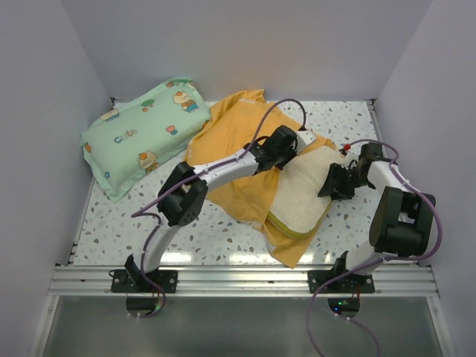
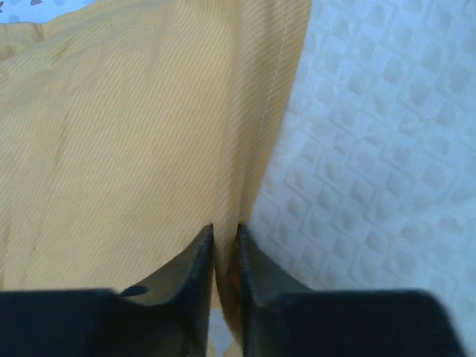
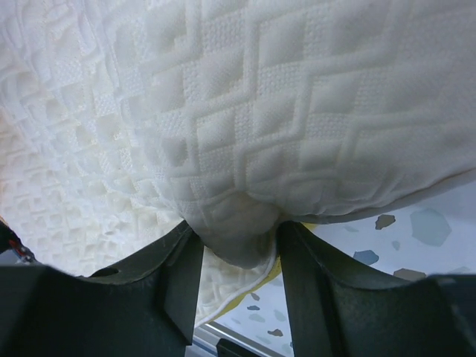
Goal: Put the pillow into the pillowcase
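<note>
The cream pillow lies on the table's right half, partly on the orange-yellow pillowcase, its yellow-green edge facing the front. My left gripper is shut on a fold of the pillowcase next to the pillow. My right gripper is closing on a bunched edge of the pillow at its right side. The pillowcase's blue side is hidden.
A mint-green cartoon-print pillow lies at the back left. The speckled table has white walls on three sides and a metal rail along the front edge.
</note>
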`<state>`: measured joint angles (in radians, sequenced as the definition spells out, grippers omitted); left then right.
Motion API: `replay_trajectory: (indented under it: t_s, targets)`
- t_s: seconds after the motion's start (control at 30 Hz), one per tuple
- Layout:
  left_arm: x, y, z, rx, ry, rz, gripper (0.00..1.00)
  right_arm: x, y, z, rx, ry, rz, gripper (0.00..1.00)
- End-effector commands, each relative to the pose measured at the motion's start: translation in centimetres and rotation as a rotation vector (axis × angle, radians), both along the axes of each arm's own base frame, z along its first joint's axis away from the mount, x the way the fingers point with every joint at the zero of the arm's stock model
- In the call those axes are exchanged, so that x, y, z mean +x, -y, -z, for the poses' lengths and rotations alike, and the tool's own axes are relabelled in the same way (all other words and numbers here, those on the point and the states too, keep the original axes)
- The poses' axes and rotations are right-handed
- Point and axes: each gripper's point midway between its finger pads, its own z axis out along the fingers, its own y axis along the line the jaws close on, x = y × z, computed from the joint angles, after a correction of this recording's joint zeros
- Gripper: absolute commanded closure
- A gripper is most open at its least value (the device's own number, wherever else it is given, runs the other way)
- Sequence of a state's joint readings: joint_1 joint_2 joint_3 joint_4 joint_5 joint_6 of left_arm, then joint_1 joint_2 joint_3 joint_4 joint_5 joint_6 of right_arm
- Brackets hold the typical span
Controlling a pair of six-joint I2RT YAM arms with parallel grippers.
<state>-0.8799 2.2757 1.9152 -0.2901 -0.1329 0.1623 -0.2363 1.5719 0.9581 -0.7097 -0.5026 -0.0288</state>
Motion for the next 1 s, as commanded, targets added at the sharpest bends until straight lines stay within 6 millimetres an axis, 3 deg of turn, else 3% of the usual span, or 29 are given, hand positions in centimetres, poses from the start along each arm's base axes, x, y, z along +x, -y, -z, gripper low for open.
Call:
replay_trajectory:
  t_s: [0.0,0.03,0.17,0.23,0.27,0.33,0.37,0.4,0.47,0.5,0.57,0.63,0.67,0.7,0.8,0.83,0.9,0.97]
  targets:
    - [0.8,0.3,-1.8,-0.018,0.007,0.040,0.85,0.2,-1.0,-0.4,0.064,0.005,-0.023,0.55]
    - [0.2,1.0,-2.0,-0.039,-0.018,0.082,1.00,0.1,-1.3,-0.3,0.081,0.007,-0.025,0.57]
    - [-5.6,6.2,-5.1,-0.251,-0.172,0.379,1.00,0.5,-3.5,-1.2,0.223,0.070,-0.041,0.68]
    - [-10.0,8.8,-8.7,-0.384,-0.241,0.555,1.00,1.0,-4.4,-1.5,0.293,0.097,-0.013,0.72]
    - [-13.2,10.8,-11.4,-0.450,-0.254,0.666,1.00,1.2,-5.2,-2.1,0.353,0.118,-0.018,0.74]
    - [-16.9,12.4,-14.2,-0.531,-0.317,0.763,1.00,1.8,-6.0,-2.9,0.434,0.149,0.016,0.79]
    - [-19.4,13.7,-16.6,-0.576,-0.317,0.833,1.00,1.9,-6.3,-3.4,0.463,0.162,0.019,0.80]
    - [-21.8,13.8,-17.9,-0.616,-0.399,0.892,1.00,1.9,-6.9,-5.0,0.521,0.182,0.030,0.81]
    - [-24.8,14.1,-20.3,-0.698,-0.439,0.980,1.00,2.0,-7.1,-6.3,0.543,0.252,0.023,0.86]
    - [-26.4,13.5,-21.3,-0.735,-0.523,1.023,1.00,1.8,-7.1,-8.3,0.564,0.305,0.031,0.89]
    - [-27.5,12.4,-22.0,-0.775,-0.546,1.069,1.00,1.5,-7.0,-9.7,0.578,0.365,0.039,0.96]
    - [-27.0,11.3,-21.7,-0.809,-0.573,1.053,1.00,1.1,-6.7,-10.8,0.577,0.413,0.064,1.00]
    - [-26.8,10.2,-19.7,-0.801,-0.643,0.999,1.00,1.1,-6.5,-10.9,0.558,0.431,0.065,1.00]
    - [-26.1,9.6,-19.1,-0.809,-0.643,0.970,1.00,1.1,-6.2,-10.7,0.530,0.431,0.078,1.00]
    - [-21.8,7.5,-15.6,-0.785,-0.614,0.784,1.00,1.9,-4.7,-10.2,0.477,0.451,0.118,1.00]
    - [-20.4,6.5,-13.5,-0.726,-0.635,0.696,1.00,2.2,-4.5,-9.7,0.473,0.439,0.136,1.00]
    - [-16.9,5.7,-9.9,-0.605,-0.482,0.608,0.98,3.2,-3.6,-8.4,0.424,0.440,0.172,1.00]
    - [-15.0,4.7,-8.4,-0.535,-0.437,0.550,0.84,3.7,-3.0,-7.4,0.382,0.444,0.182,1.00]
